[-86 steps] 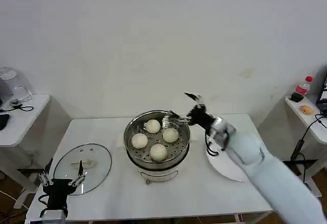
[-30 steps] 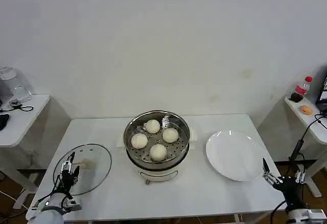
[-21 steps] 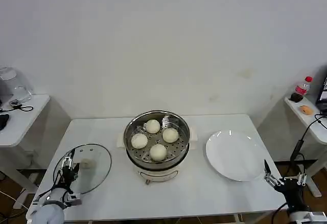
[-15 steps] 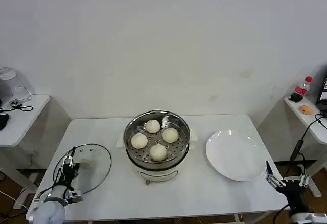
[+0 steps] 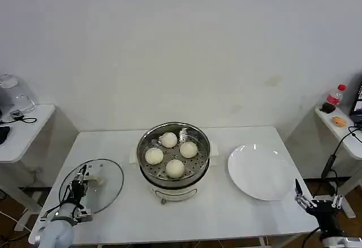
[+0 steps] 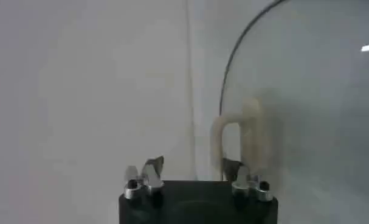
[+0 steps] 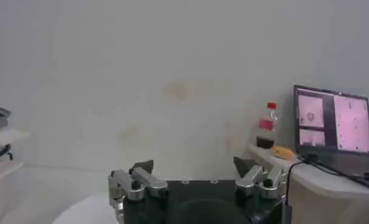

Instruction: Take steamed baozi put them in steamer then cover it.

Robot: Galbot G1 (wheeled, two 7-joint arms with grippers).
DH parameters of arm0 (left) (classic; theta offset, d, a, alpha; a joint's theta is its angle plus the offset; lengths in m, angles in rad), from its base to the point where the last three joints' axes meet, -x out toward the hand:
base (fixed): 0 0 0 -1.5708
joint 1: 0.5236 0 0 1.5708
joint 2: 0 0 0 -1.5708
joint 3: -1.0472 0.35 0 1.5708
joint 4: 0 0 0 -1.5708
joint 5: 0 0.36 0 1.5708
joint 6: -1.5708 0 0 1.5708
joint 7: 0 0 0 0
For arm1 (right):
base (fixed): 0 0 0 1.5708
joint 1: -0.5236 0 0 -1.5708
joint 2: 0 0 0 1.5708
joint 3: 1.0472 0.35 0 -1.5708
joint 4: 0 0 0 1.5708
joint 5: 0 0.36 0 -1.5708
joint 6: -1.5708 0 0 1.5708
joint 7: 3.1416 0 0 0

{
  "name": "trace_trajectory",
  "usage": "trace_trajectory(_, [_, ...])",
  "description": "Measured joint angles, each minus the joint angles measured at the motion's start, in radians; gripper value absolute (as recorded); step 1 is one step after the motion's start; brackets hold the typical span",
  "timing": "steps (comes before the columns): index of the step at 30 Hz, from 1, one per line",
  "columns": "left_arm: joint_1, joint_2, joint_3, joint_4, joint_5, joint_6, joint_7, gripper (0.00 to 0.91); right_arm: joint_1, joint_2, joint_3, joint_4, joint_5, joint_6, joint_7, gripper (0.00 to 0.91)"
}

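Steel steamer [image 5: 173, 146]: it stands in the middle of the table [image 5: 226, 214], uncovered.
Baozi [image 5: 175, 168]: all four sit inside the basket.
Cover [image 5: 107, 183]: the glass lid lies flat on the table at the robot's left, handle [image 6: 242, 137] up.
Left gripper [image 5: 81, 179]: fingers spread wide, over the lid, close to the handle but not gripping it.
Right gripper [image 5: 317, 201]: open and empty, parked beyond the table's right corner, near the white plate [image 5: 260, 171].
Risk: the handle is smooth; an off-centre pinch may let the lid tilt or slip.
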Motion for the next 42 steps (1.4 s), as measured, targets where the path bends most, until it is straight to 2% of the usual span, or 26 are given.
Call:
trace_trajectory(12, [0.025,-0.011,-0.032,-0.038,0.001,-0.018,-0.049,0.0,-0.001,-0.005,-0.018,0.008,0.0,0.012,-0.004,0.907])
trace_trajectory(23, [0.121,0.02,-0.12,-0.223,-0.058,0.027,-0.022,0.0,0.011,-0.019,-0.042,0.011,-0.009,0.019,-0.01,0.907])
trace_trajectory(34, [0.158,0.097,-0.15,-0.486,-0.138,0.178,0.08,0.0,0.022,-0.03,-0.065,-0.009,-0.041,0.029,-0.024,0.907])
trace_trajectory(42, [0.085,0.12,-0.037,-0.589,-0.142,0.318,0.177,0.0,0.021,-0.025,-0.097,-0.017,-0.076,0.031,-0.032,0.907])
